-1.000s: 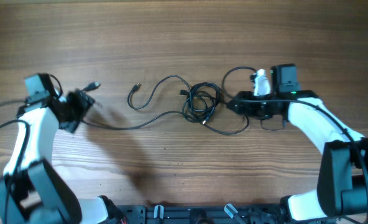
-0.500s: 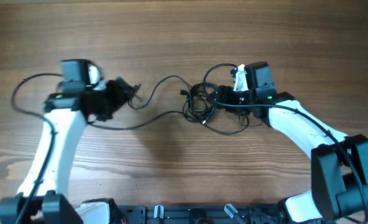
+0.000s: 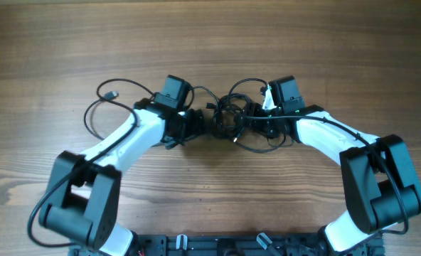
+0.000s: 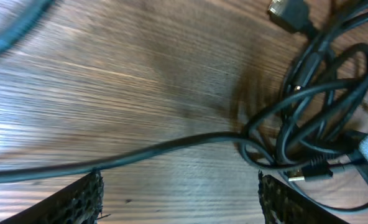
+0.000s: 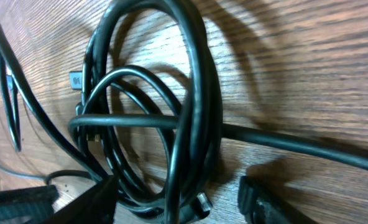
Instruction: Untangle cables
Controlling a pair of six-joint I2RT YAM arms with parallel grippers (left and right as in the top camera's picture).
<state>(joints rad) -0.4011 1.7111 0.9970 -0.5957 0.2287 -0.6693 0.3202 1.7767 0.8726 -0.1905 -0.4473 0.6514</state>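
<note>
Grip, left end effector (image 3: 200,126): open. Its fingers (image 4: 78,199) stand wide apart, and a single black strand (image 4: 140,152) lies on the desk across the gap, unpinched.
Grip, right end effector (image 3: 257,122): open. Its fingers (image 5: 265,199) straddle the near edge of the coil. Bare wood shows between the coil and one finger, so nothing is clamped.
Cables (image 3: 228,117): knotted coil of thin black cords at mid-desk, directly between the two end effectors. The loops overlap and cross each other.
Outlying end: a thin cord loops away to the left of the coil and ends in a small plug (image 3: 111,94), well apart from the knot.
Open room: the wooden desk (image 3: 210,35) runs wide beyond the coil toward its far edge and out to both sides. On the near side, wood shows between the arms and the black base bar (image 3: 210,245).
Arm pose: both arms reach inward from the near corners with elbows bent outward. Their forearms converge, so the end effectors face each other across the coil.
Hard to make out: from overhead, the dark end effectors merge with the black cords, so contact there is unclear. The left wrist view is blurred at its top left corner. Both wrist views cut off the coil's outer loops.
</note>
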